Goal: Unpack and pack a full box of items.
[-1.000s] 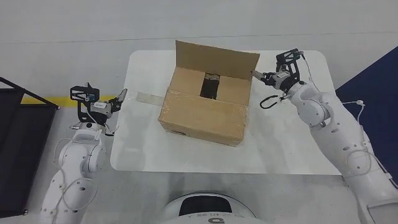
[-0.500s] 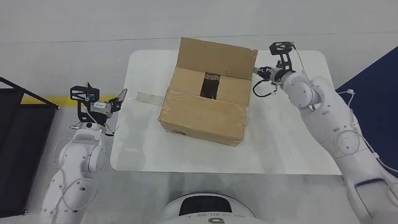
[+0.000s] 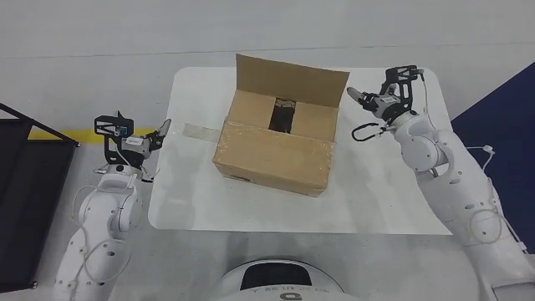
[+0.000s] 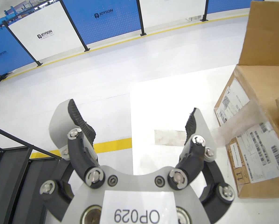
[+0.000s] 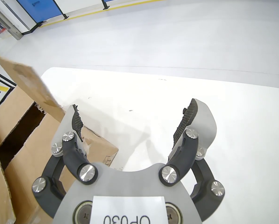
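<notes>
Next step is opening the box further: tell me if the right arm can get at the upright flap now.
Probably yes: the right arm, jaws open, hangs beside a corner of the upright flap, with nothing between them.

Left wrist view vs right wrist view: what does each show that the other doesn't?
Left wrist: shipping labels on the side of the cardboard box, a tape strip on the table, a black rack on the floor, the left gripper, fingers open. Right wrist: the dark gap between the box's top flaps, the right gripper, fingers open. Both: the box with one flap raised, the white table, blue and white partitions.
</notes>
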